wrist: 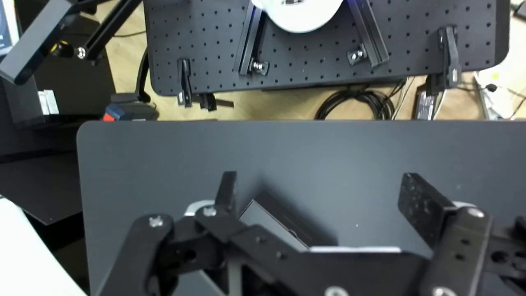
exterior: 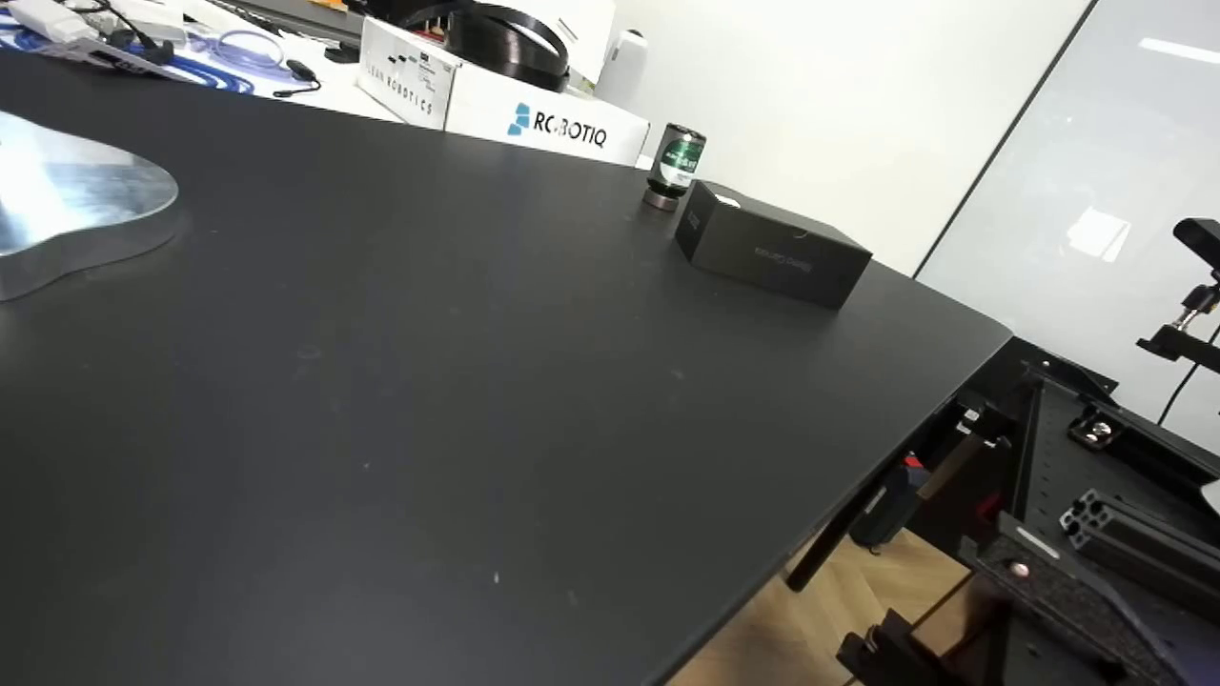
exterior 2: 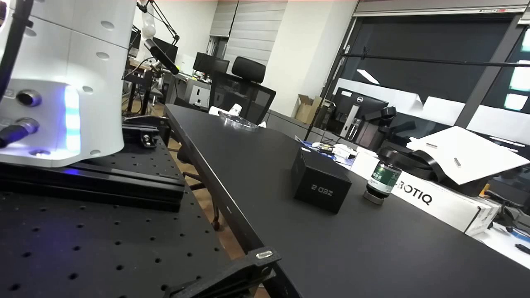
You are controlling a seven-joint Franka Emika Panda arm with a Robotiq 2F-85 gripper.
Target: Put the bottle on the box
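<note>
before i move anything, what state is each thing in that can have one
fingers: open, holding nothing
black box: looks closed, flat on the table, lettering upside down
bottle: upside down, standing on its cap, beside the black box but apart; how full, can't tell
base light: lit, bluish white

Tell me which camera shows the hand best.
The wrist view: the hand looms large, open, with both fingertips in sight, though the bottom edge crops it. Neither exterior view shows any of it.

In both exterior views, the bottle point(exterior 2: 384, 179) stands on the table point(exterior 2: 372, 256) between the ZED 2 box point(exterior 2: 321, 182) and Robotiq box point(exterior 2: 445, 207)
</note>
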